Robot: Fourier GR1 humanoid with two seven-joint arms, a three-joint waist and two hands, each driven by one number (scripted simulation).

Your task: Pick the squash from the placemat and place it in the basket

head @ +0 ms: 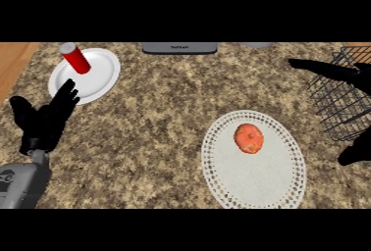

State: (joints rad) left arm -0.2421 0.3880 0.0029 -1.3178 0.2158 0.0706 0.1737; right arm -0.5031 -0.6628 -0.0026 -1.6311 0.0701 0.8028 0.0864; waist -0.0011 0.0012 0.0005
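An orange squash (249, 138) lies on the upper part of the white lace-edged placemat (270, 182), right of the counter's middle. A black wire basket (340, 110) stands at the right edge, just right of the placemat. My right hand (330, 68) shows at the right edge in front of the basket. Its fingers are spread and straight, one reaching left at the top and another part dark lower down near the mat's right rim. It is apart from the squash and holds nothing. My left hand (42, 120) rests open at the left edge, fingers up.
A white plate (100, 78) at the back left carries an upright red cylinder (74, 58). A grey appliance (179, 47) sits at the back edge. Wooden flooring shows past the counter's left corner.
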